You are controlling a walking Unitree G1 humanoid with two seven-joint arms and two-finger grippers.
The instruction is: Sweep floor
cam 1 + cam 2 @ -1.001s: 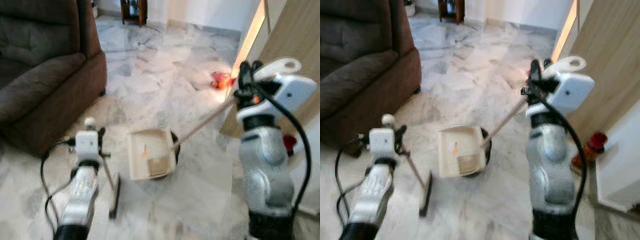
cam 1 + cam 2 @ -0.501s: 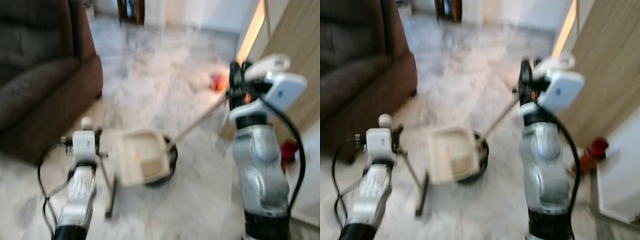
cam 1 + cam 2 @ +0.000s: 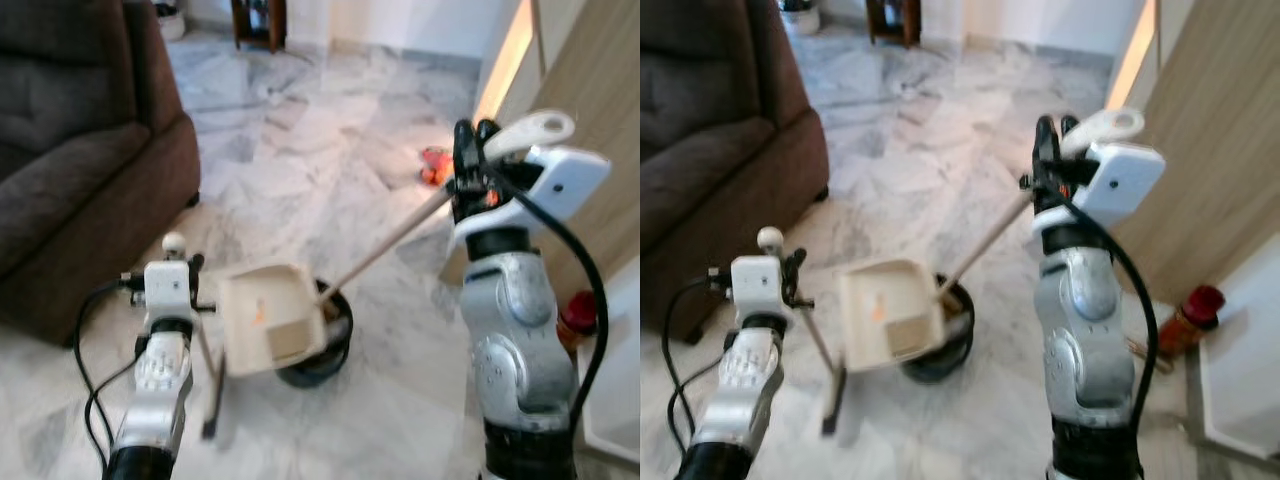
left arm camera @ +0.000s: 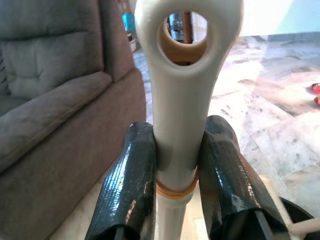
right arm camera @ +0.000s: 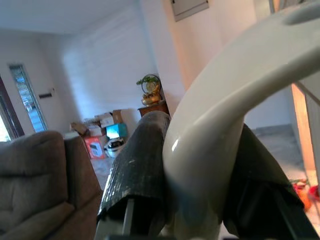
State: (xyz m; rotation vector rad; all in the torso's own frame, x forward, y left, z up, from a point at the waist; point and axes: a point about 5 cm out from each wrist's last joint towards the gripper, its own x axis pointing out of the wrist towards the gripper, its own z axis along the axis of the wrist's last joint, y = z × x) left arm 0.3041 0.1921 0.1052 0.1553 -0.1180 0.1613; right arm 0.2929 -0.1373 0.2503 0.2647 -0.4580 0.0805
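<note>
My left gripper (image 3: 196,277) is shut on the pale handle of a short brush (image 4: 177,125); its dark head (image 3: 210,412) rests on the marble floor by my left arm. My right gripper (image 3: 468,152) is held high and is shut on the looped top (image 3: 530,128) of a long-handled dustpan. That handle (image 3: 385,243) slopes down to the cream pan (image 3: 268,320), which sits tilted in the middle over a round black object (image 3: 322,362). An orange scrap (image 3: 259,312) and a tan piece lie in the pan.
A dark brown sofa (image 3: 70,170) takes up the left side. A wooden panel (image 3: 595,80) stands on the right, with a red bottle (image 3: 578,310) at its foot. An orange toy (image 3: 433,165) lies on the floor further ahead. Wooden furniture (image 3: 258,18) stands far back.
The whole picture has shifted and blurred as the camera moved. The dustpan has slid left, closer to the brush and my left arm. Both grips are unchanged.
</note>
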